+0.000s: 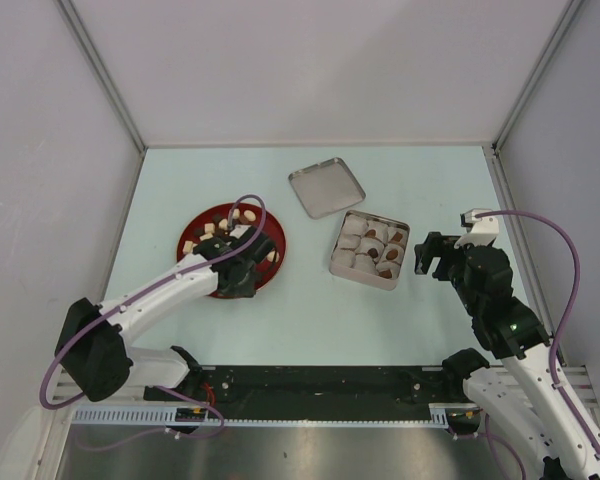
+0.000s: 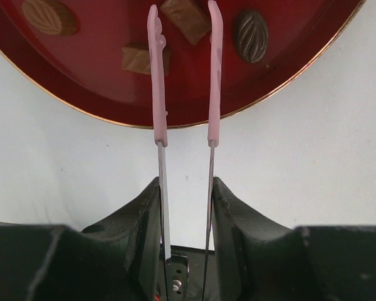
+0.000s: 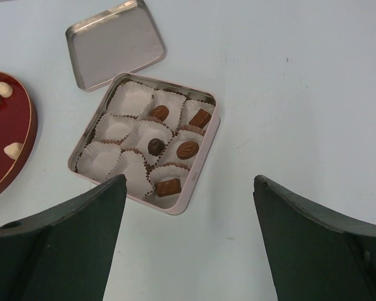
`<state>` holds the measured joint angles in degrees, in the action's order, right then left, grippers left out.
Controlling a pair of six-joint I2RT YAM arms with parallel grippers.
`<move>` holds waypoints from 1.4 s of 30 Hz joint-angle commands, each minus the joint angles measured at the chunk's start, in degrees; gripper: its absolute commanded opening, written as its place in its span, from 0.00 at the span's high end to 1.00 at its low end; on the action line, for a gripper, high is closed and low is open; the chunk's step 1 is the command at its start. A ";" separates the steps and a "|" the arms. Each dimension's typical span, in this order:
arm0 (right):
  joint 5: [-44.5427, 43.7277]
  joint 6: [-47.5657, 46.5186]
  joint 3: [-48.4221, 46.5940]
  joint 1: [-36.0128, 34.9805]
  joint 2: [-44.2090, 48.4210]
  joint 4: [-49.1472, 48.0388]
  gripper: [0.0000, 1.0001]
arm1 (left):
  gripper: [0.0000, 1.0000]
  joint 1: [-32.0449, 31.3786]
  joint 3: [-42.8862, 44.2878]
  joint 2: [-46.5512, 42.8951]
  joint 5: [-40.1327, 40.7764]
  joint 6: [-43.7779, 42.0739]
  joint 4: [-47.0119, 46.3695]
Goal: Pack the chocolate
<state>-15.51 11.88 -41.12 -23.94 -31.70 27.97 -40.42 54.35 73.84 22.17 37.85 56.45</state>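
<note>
At L plate (image 3: 26, 119) w/ chocolate (image 2: 250, 36), at R tin (image 3: 192, 179) w/ more inside, lid (image 3: 116, 44) just behind tin

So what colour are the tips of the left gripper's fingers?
Pale pink fingers, clearest in the left wrist view.

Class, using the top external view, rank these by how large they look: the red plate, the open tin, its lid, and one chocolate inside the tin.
1. red plate
2. tin
3. lid, only slightly smaller-looking than the tin, so this is unsure
4. chocolate, by far the smallest
</note>
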 commanded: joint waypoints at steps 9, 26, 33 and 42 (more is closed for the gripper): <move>1.18 -0.72 -0.01 -0.40 -0.03 -2.74 0.14 | 0.63 1.14 -1.79 -0.37 -1.17 1.97 -4.15; 1.53 -0.89 0.08 -0.49 -0.03 -2.83 0.14 | 0.87 2.72 -0.83 -2.48 -0.99 0.65 -2.49; 1.53 -0.89 -0.01 -0.40 -0.03 -2.83 0.14 | 1.00 2.72 2.86 -3.27 0.94 -0.84 -0.11; 1.62 -0.81 0.08 -0.49 -0.03 -2.92 0.14 | 1.00 0.88 6.03 -5.99 -0.72 -6.55 -3.35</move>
<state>-14.06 11.81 -41.10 -24.21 -31.88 27.51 -38.35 56.45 70.61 21.41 35.18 55.81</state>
